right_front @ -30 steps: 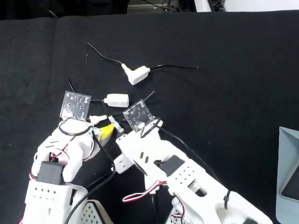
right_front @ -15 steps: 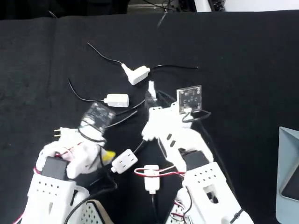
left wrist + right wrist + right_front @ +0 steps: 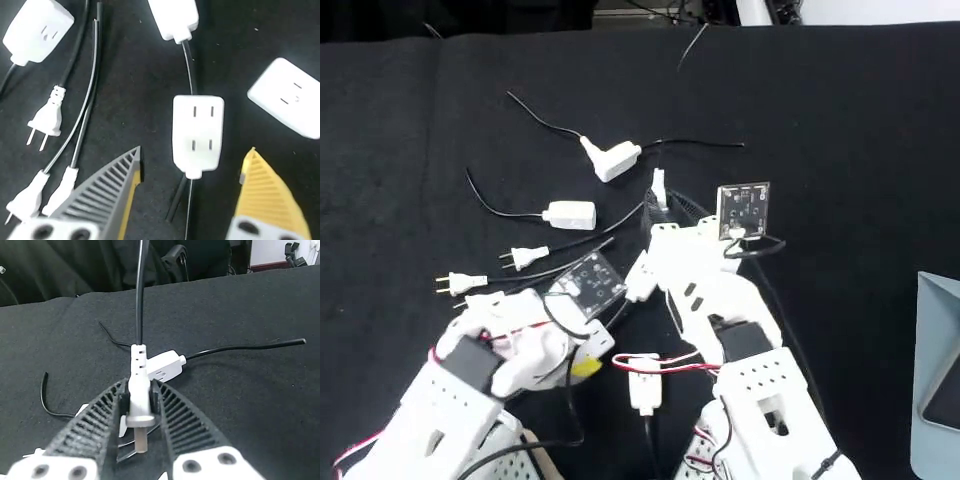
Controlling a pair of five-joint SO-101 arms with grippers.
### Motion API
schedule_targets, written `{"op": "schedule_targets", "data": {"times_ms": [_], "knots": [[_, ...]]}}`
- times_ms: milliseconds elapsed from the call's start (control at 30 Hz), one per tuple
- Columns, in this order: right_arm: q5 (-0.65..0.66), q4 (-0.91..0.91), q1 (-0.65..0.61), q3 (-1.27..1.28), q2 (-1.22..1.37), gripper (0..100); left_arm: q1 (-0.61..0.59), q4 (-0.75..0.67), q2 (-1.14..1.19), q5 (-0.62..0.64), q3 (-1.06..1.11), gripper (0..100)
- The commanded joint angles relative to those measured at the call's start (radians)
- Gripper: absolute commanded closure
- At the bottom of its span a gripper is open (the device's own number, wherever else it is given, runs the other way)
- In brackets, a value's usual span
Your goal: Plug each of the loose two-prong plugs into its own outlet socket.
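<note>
The right pincer (image 3: 139,387) is closed on a two-prong plug (image 3: 138,410), its cord running upward. The left pincer (image 3: 195,152) hangs open over an outlet socket (image 3: 198,125) lying on the bench (image 3: 125,90).

No text, number or sign can be read. The socket (image 3: 197,135) and the plug (image 3: 46,119) show plain white faces, and the marks on the camera board (image 3: 744,210) are too small to make out.
</note>
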Motion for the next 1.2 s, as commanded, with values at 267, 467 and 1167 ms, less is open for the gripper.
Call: {"op": "schedule_targets", "data": {"times_ms": [267, 467, 1167], "knots": [[-0.011, -0.017, 0.014, -0.024, -0.024, 98.5, 0.012, -0.269, 0.404, 0.089, -0.045, 77], [-0.011, -0.014, 0.014, -0.022, -0.024, 98.5, -0.033, -0.265, 0.348, 0.069, -0.082, 88], [-0.006, -0.012, 0.012, -0.022, -0.022, 98.5, -0.182, -0.233, 0.353, 0.005, -0.104, 75]]}}
